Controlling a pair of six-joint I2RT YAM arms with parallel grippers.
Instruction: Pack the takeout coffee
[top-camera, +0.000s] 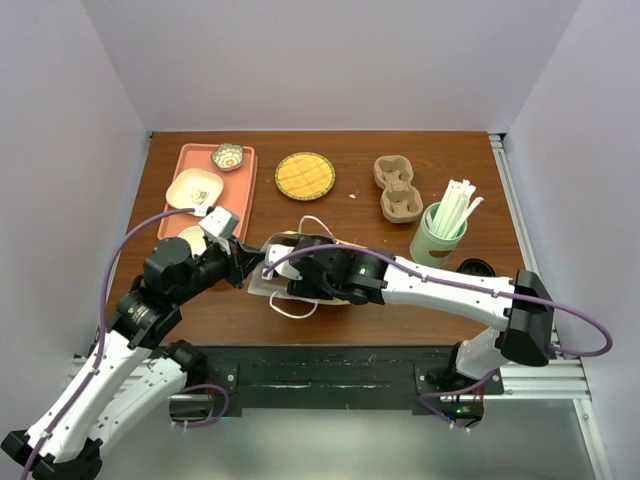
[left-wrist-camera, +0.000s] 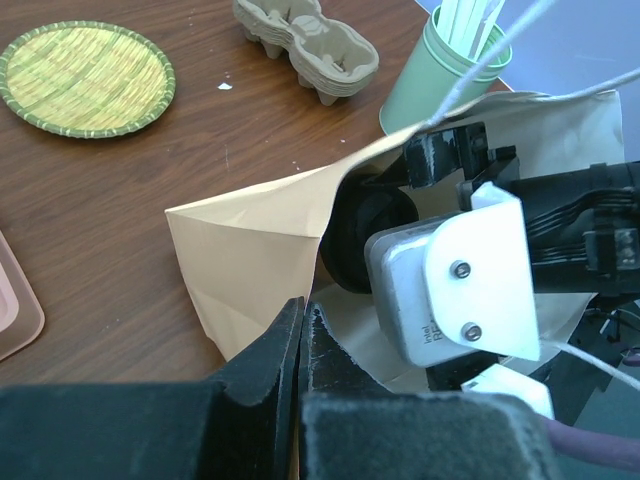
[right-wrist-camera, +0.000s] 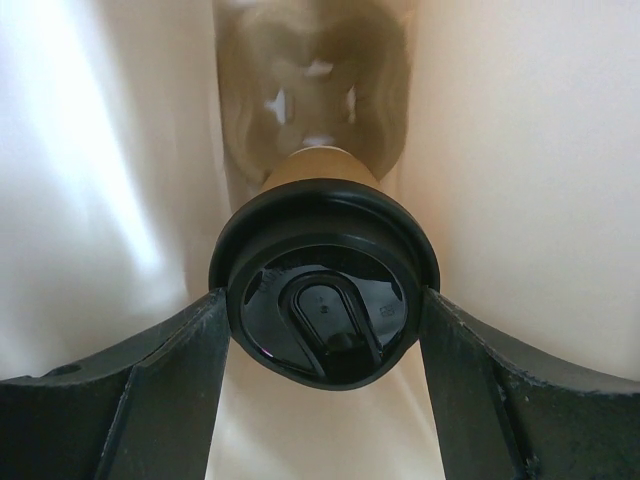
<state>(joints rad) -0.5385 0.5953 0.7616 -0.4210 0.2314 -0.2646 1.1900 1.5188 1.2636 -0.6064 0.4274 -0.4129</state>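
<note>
The takeout coffee (right-wrist-camera: 325, 310), a tan cup with a round black lid, lies inside a cream paper bag (left-wrist-camera: 250, 250) and is seen lid-first in the right wrist view. My right gripper (right-wrist-camera: 325, 325) grips it, with its fingers (right-wrist-camera: 185, 345) pressed against both sides of the lid. Bag walls (right-wrist-camera: 510, 150) surround the cup. My left gripper (left-wrist-camera: 303, 315) is shut on the bag's near edge at the mouth. From above, the bag (top-camera: 272, 283) lies at the table's front centre. The left gripper (top-camera: 250, 266) is at its left and the right gripper (top-camera: 300, 262) reaches into it.
A pale-green cup of white straws (top-camera: 437, 235) stands right of the bag, with pulp cup carriers (top-camera: 397, 187) behind it. A woven round mat (top-camera: 304, 175) and a pink tray (top-camera: 190, 150) with bowls are at the back left. A blurred tan moulded shape (right-wrist-camera: 315, 70) lies deep in the bag.
</note>
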